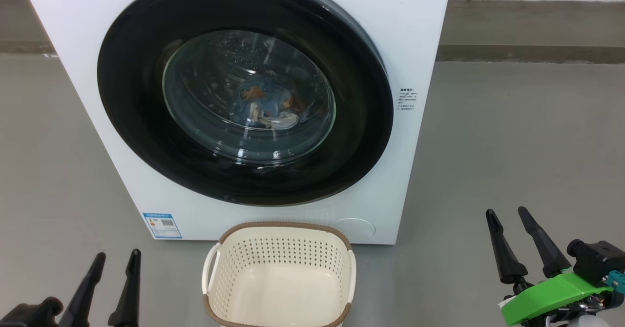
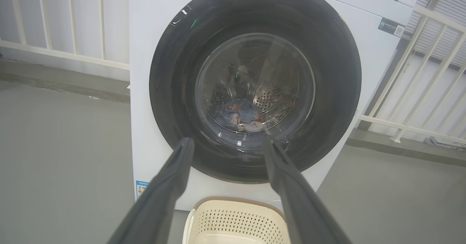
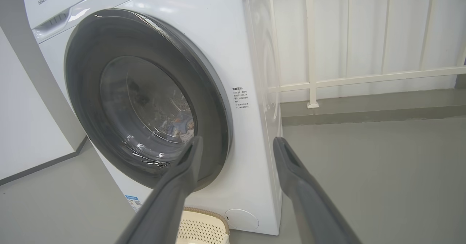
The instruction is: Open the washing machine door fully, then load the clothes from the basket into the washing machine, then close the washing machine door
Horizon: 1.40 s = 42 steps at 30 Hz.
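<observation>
While door [image 1: 361, 122] sits shut on washing machine [image 1: 415, 34], clothes [image 1: 268, 107]: inside washing machine drum, blue w/ orange print, seen thru door glass.
basket [image 1: 283, 225]: on floor [image 1: 512, 136] just in front of washing machine, below door; bare inside.
left end effector [image 1: 117, 255]: fingers wide, empty; front of washing machine, robot's left, well apart.
right end effector [image 1: 506, 211]: fingers wide, empty; front-right of washing machine, well apart.
</observation>
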Tool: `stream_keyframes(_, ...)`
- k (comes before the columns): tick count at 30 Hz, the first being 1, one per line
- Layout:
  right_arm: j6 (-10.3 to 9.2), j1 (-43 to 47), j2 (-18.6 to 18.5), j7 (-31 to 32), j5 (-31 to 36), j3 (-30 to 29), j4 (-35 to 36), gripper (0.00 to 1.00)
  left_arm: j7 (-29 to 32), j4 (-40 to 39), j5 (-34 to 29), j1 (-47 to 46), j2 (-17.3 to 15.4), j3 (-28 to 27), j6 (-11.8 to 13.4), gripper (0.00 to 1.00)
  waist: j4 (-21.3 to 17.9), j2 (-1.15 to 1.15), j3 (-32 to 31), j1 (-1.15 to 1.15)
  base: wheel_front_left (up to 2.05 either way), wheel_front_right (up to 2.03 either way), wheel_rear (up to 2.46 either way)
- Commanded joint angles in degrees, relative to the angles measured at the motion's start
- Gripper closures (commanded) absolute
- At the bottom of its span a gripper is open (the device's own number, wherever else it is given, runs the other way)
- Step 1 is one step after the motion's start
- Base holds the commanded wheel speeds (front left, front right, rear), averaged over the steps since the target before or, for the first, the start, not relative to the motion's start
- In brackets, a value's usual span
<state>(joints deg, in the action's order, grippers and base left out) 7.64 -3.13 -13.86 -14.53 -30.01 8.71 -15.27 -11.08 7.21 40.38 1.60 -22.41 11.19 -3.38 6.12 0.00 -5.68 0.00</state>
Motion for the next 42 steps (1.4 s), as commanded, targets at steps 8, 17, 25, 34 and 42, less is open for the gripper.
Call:
stream_keyframes(8, -0.15, -1.4, -0.8, -0.5, 1.2, 0.7, 1.1, 0.00, -0.3, -0.9, 0.1, -2.8, -2.0, -1.9, 0.6, 0.00, 0.0, 0.00, 0.0, 0.00, 0.00, 0.00, 0.00)
stream_keyframes(17, -0.15, -1.3, -0.8, -0.5, 1.2, 0.8, 1.0, 0.00, -0.5, -0.8, 0.3, -2.9, -2.1, -1.8, 0.7, 0.00, -0.4, 0.00, 0.0, 0.00, 0.00, 0.00, 0.00)
stream_keyframes(25, -0.15, -1.3, -0.5, -0.5, 1.1, 1.0, 1.0, 0.00, -0.5, -0.6, 0.7, -3.2, -2.0, -1.6, 0.8, 0.00, -0.3, 0.00, 0.1, 0.00, 0.00, 0.00, 0.00)
stream_keyframes(34, -0.15, -1.4, -0.4, -0.5, 0.9, 1.3, 0.8, 0.00, -0.5, -0.5, 1.0, -3.1, -2.1, -1.5, 0.9, 0.00, -0.2, 0.00, 0.0, 0.00, 0.00, 0.00, 0.00)
stream_keyframes(42, 0.00, 0.0, 0.5, 0.0, 0.0, 0.3, -0.4, 1.00, 0.0, 0.3, 1.2, -0.1, -0.3, 0.6, 0.6, 1.00, -0.3, 0.00, 0.1, 0.00, 0.00, 0.00, 0.00)
